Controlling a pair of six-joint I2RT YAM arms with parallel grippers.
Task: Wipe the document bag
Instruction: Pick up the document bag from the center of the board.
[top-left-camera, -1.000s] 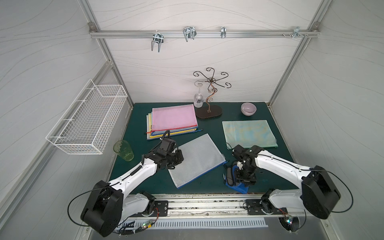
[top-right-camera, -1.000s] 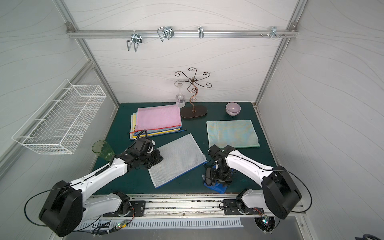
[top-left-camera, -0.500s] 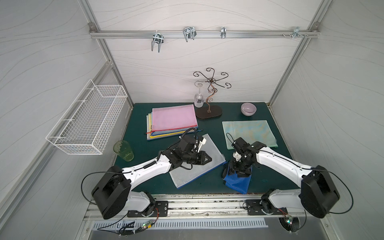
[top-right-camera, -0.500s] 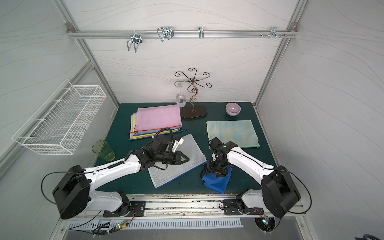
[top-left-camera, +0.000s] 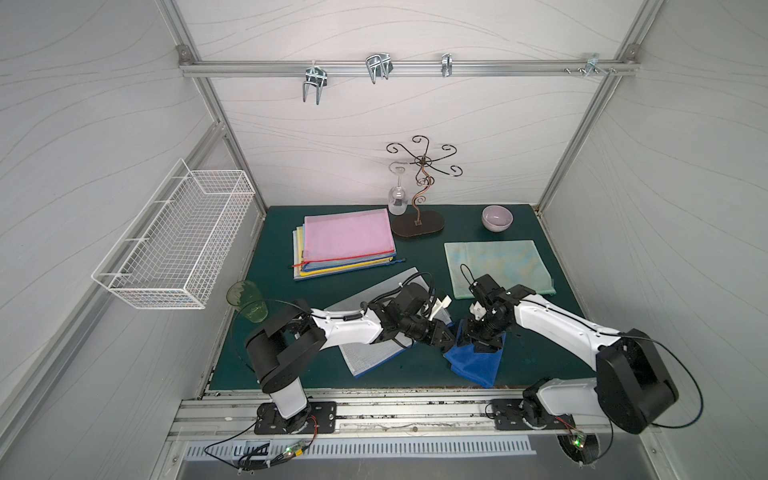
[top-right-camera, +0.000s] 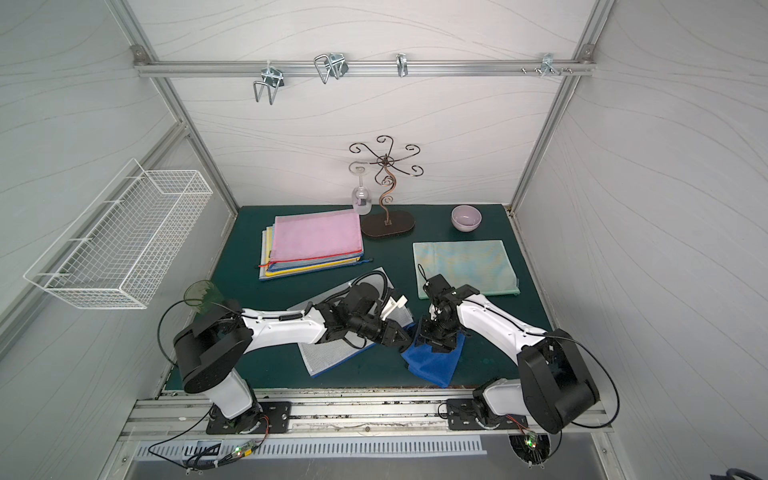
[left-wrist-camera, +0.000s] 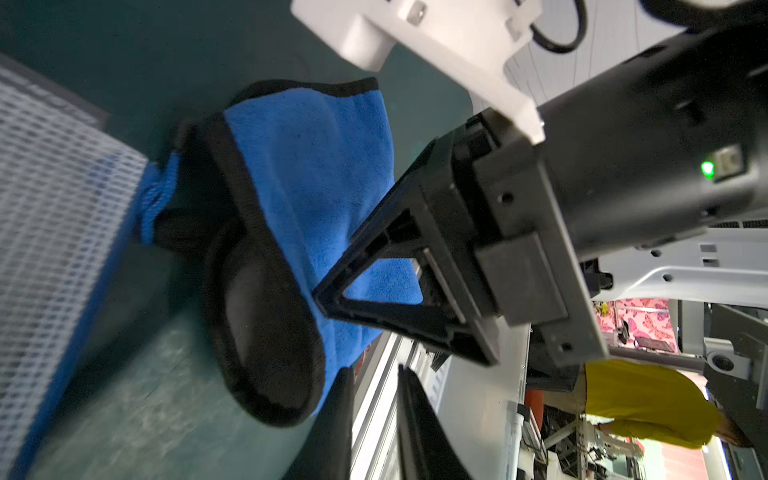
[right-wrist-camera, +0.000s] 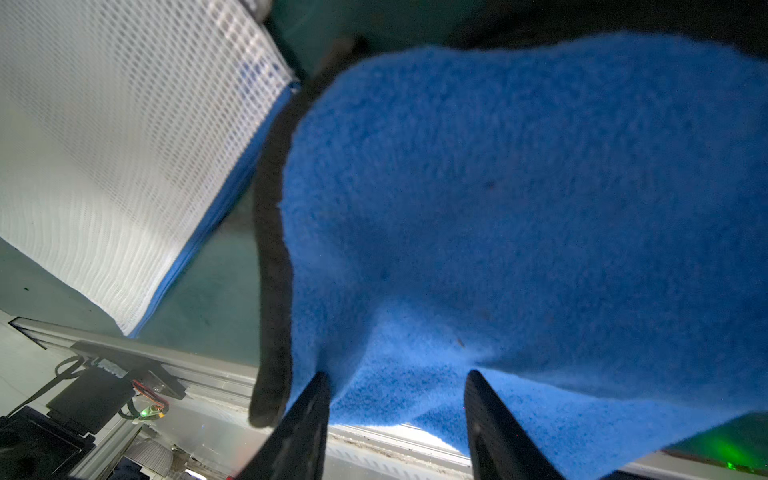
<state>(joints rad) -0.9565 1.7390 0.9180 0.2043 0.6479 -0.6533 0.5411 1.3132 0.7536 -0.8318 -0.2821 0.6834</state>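
Blue cloth (top-left-camera: 473, 363), one; white mesh document bag (top-left-camera: 365, 357), one.

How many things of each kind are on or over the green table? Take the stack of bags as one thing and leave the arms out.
Loose bags: 2 (white bag, green bag)
Stack of bags: 1
Cloth: 1
Cup: 1
Bowl: 1
Rack: 1
Wine glass: 1
Total: 8

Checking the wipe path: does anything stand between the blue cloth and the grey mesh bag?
Yes. The left arm reaches over the bag, and the left gripper sits between the bag's edge and the cloth under the right gripper.
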